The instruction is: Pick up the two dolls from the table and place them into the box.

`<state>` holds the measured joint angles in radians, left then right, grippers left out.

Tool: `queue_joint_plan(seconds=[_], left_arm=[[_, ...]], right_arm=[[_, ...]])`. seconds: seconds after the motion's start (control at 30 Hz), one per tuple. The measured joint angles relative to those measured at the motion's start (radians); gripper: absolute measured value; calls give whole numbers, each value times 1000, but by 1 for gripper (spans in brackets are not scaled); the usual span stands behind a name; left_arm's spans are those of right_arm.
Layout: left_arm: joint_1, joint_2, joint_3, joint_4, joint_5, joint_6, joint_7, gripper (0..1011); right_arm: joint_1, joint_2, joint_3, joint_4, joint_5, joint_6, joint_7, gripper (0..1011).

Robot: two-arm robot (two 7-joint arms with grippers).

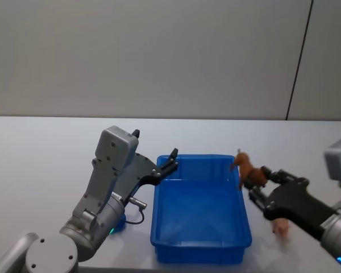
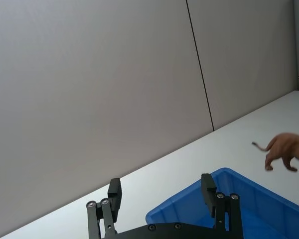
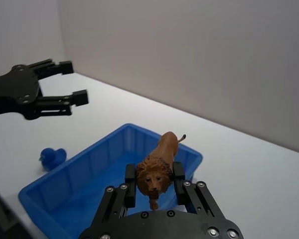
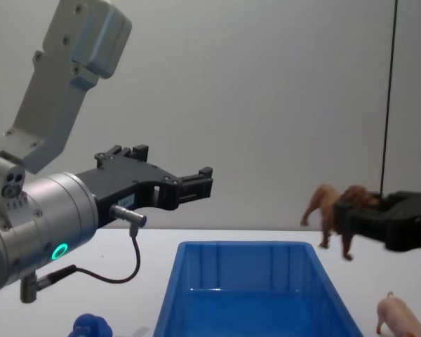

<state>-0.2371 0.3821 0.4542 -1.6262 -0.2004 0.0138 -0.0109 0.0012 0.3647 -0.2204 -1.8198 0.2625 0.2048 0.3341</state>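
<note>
Right gripper point(image 3: 154, 181) is clamped on the toy lion point(image 3: 159, 167), pads just behind the mane, head toward the wrist, tail pointing away along the fingers. The lion is airborne, about over the right rim of the blue bin point(image 1: 202, 245). The bin's open floor lies below this claw and inboard of it, toward the robot's left. My read: a small shift left to get fully over the cavity, then release. The tail end already angles toward the bin, so it should clear the wall. Pink pig point(image 1: 280, 227) stands on the table below and slightly outboard of the same claw, outside the bin, so the right arm is the nearer one for it. Left gripper point(image 1: 169, 162) hangs wide open and empty over the bin's far-left corner. The blue knobbly figure point(image 3: 53, 158) sits on the table below that claw, outside the left wall.
</note>
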Motion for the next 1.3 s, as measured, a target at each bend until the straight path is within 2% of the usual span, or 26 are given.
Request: queue_joint_plan(seconds=[0.27,0.33,0.37,0.53,0.57,0.67,0.77,0.8,0.93,1.3], left_arm=[[0,0,0,0,0,0,0,1001],[0,0,0,0,0,0,0,1001],[0,0,0,0,0,0,0,1001],[0,0,0,0,0,0,0,1001],[0,0,0,0,0,0,0,1001],[0,0,0,0,0,0,0,1001],[0,0,0,0,0,0,0,1001],[0,0,0,0,0,0,0,1001],[0,0,0,0,0,0,0,1001],[0,0,0,0,0,0,0,1001]], right_arm=[[21,-37,-43,18,-64,58,29,438],[27,-48,-54,26,-80,69,33,489],[30,-53,-59,31,-88,74,34,546],[38,-67,-71,42,-102,82,34,710],[38,-67,-71,42,-102,82,34,710],[40,-68,-72,43,-102,80,29,842],[39,-64,-68,43,-95,75,24,895],[38,-60,-64,42,-89,72,21,942],[31,-44,-49,35,-68,66,11,1001],[4,10,-2,26,-9,69,-27,1001]])
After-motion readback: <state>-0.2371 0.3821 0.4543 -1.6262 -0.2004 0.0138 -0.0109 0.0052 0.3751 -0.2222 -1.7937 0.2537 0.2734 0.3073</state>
